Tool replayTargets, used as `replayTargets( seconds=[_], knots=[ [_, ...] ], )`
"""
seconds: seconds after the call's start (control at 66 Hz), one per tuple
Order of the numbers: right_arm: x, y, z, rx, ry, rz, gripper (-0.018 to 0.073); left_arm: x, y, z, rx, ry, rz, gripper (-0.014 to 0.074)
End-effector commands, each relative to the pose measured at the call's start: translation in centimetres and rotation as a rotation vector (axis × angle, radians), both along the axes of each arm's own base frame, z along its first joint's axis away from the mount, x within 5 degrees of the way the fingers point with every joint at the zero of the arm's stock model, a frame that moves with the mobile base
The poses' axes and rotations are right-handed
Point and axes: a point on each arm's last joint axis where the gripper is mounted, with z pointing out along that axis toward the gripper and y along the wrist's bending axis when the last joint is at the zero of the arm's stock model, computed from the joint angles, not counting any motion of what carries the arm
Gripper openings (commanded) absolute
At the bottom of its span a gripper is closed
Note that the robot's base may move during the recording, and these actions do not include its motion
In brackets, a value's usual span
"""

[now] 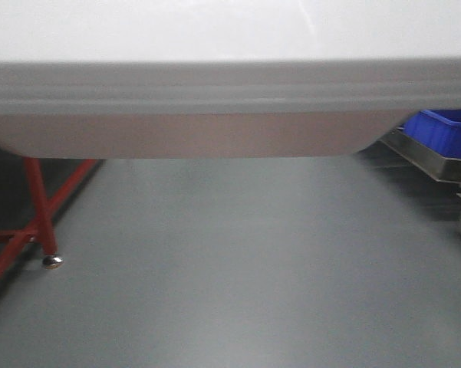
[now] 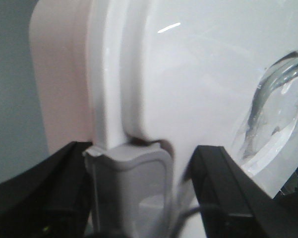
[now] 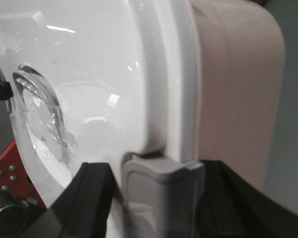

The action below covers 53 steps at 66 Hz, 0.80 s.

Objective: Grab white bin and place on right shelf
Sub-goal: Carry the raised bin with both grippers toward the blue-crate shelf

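The white bin (image 1: 215, 84) is riding high, filling the upper half of the front view. Its pinkish underside is hanging well clear of the grey floor (image 1: 230, 276), with nothing beneath it. Judging by that, both arms are carrying it.

In the left wrist view, the left gripper (image 2: 141, 161) is straddling the grey latch (image 2: 131, 173) at the bottom centre. One black finger is sitting against the pink wall side and the other on the glossy lid side, so it is pinching the rim there. The right gripper (image 3: 156, 171) is doing the same over the matching latch (image 3: 161, 191), clamped across the rim at the bottom centre of its frame. Gripping at opposite ends is likely keeping the wide tub level and stopping it from swinging.

The recessed handle (image 2: 277, 109) is gleaming at the right edge, untouched.

At lower left of the front view a red frame (image 1: 38, 199) is standing on its foot. At the right edge a blue crate (image 1: 445, 130) is resting on a steel ledge (image 1: 422, 157). The right shelf isn't clearly showing in any view, so the carry looks mid-way, with the placing not yet done.
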Motion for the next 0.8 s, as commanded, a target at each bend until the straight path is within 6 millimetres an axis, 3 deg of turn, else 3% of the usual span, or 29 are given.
replayTargets(
  seconds=[0.0,0.787],
  knots=[
    [-1.53,1.09,2.61,0.185,-0.044,0.136,0.0423,-1.39,-1.33,1.63,-0.135,0.007,-0.161,0.0283],
    [-1.53,1.09,2.61,0.185,-0.044,0.136,0.0423,-1.29,-1.32,1.58,-0.135,0.010,-0.160,0.0283]
  ],
)
